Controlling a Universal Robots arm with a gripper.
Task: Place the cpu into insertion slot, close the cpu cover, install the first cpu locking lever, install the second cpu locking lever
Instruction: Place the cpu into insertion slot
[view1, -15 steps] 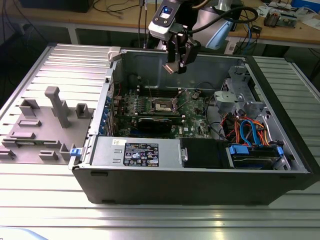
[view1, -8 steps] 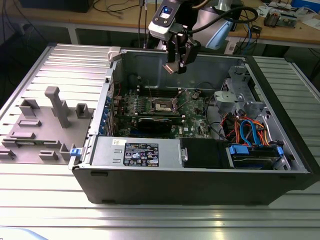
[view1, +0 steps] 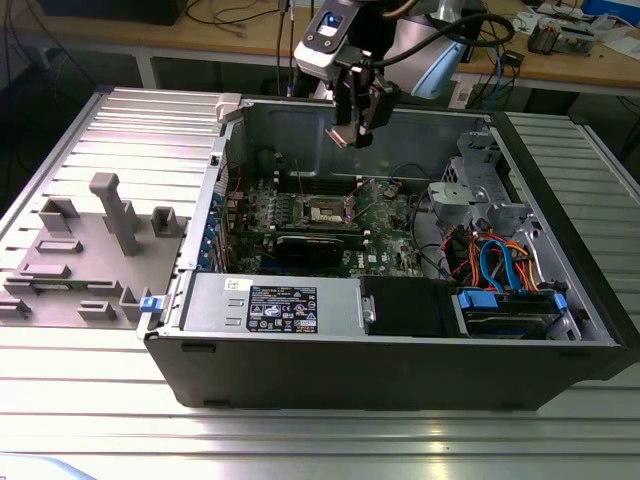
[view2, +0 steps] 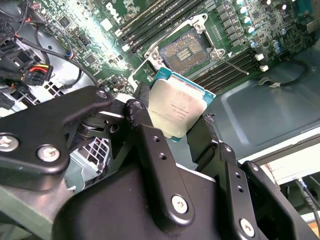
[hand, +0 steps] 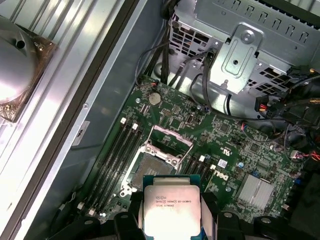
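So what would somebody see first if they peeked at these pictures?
Probably the shiny square cpu, pinched in the black gripper and hanging above the green motherboard. Below it sits the empty socket, uncovered. In the exterior view, the big open computer case lies on a ribbed metal table with the arm reaching in from above.

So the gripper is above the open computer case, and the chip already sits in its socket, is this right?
Not quite. The gripper is above the open computer case, but the chip is gripped between its fingers and the socket is empty, as the second wrist view shows.
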